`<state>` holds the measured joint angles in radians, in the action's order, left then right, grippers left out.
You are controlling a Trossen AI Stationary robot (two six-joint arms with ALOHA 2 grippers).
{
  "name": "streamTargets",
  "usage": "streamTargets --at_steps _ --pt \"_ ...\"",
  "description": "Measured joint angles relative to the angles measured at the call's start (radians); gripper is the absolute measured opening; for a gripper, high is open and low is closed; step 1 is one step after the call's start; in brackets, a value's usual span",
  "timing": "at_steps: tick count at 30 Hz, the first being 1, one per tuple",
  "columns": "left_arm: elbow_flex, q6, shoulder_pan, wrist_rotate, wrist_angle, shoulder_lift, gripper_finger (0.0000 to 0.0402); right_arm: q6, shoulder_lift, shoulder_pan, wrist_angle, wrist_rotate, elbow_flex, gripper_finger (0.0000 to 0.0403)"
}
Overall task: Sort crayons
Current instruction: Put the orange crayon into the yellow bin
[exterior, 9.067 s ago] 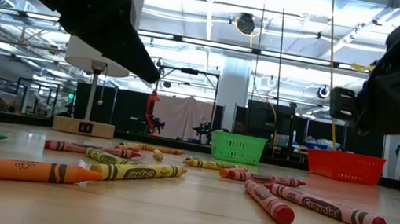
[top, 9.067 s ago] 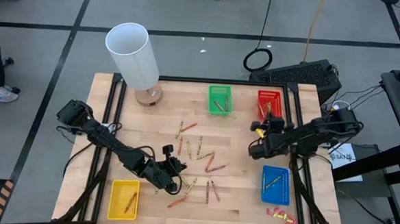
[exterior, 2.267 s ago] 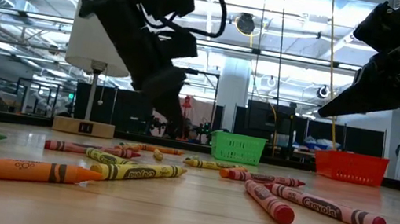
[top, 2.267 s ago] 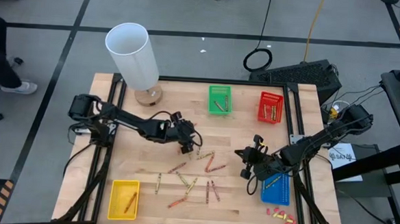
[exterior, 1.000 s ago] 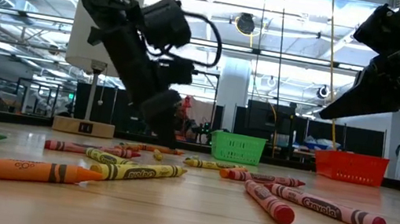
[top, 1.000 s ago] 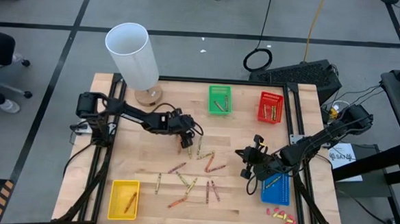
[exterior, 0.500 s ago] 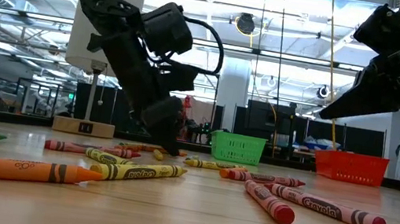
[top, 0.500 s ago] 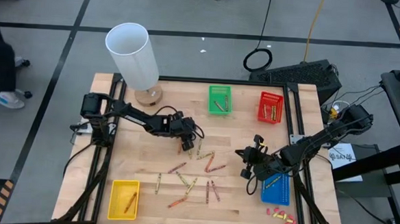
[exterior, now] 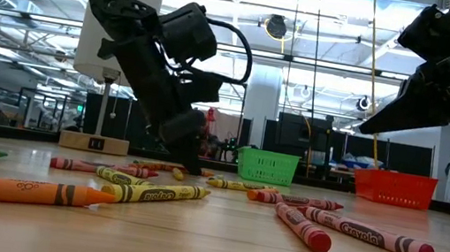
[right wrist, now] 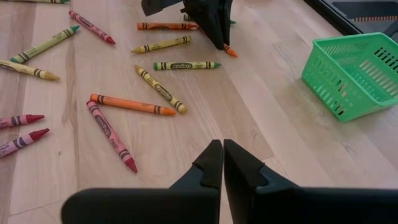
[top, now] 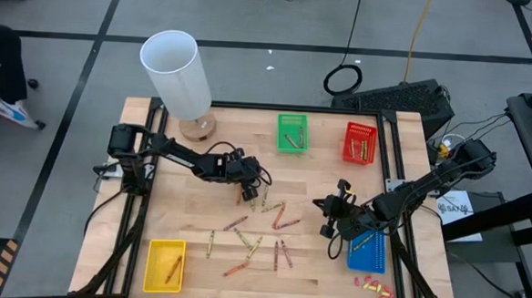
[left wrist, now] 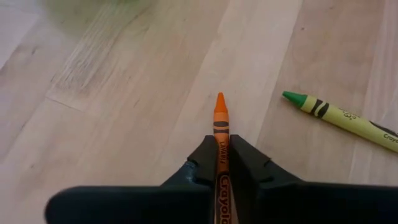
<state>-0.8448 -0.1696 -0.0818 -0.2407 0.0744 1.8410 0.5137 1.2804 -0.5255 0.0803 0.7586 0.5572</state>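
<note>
Several crayons in red, orange, olive-yellow and green lie loose on the middle of the wooden table. My left gripper is down at the far end of this scatter, shut on an orange crayon; the right wrist view shows it too. My right gripper hangs shut above the table, to the right of the crayons, with nothing in it. A yellow-green crayon lies flat just beside the orange one. My left gripper pinches the orange crayon's wrapped shaft between its two fingers. The fingers slant down from the table's left, and the crayon runs along them. Its pointed tip sticks out ahead of the fingertips. The crayon appears to lie flat on the wood.
Small baskets stand around: green and red at the far edge, blue under the right arm, yellow near left. A white lamp stands far left. Tiny red and yellow bits lie near right.
My left gripper has sunk a little onto the table at the far end of the scatter and has shut on the orange crayon. The crayon has stayed on the wood.
</note>
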Motion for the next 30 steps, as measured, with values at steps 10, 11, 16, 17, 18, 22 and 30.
streamTargets --at_steps 10,11,16,17,18,22,30 --pt "0.002 0.011 -0.001 0.000 0.000 -0.020 0.0012 -0.001 0.000 0.000 0.000 0.000 0.000 0.0000" --pt "0.003 0.018 -0.001 0.000 -0.005 -0.027 0.0012 -0.001 0.000 0.000 0.000 0.000 0.000 0.0000" --pt "0.004 0.021 0.008 -0.004 -0.019 -0.077 0.0011 -0.001 0.000 0.000 0.000 0.000 0.000 0.0000" --pt "0.002 0.022 0.013 -0.004 -0.017 -0.086 0.0011 -0.001 0.000 0.000 0.000 0.000 0.000 0.0000" --pt "0.002 0.027 0.019 -0.004 -0.021 -0.097 0.0011 -0.001 0.000 0.000 0.000 0.000 0.000 0.0000" --pt "-0.005 0.076 0.062 -0.003 -0.049 -0.146 0.0011 -0.001 0.000 0.000 0.000 0.000 0.001 0.0000" --pt "-0.063 0.134 0.179 -0.026 -0.184 -0.240 0.0011 0.001 0.000 0.000 -0.001 0.001 0.001 0.0000"
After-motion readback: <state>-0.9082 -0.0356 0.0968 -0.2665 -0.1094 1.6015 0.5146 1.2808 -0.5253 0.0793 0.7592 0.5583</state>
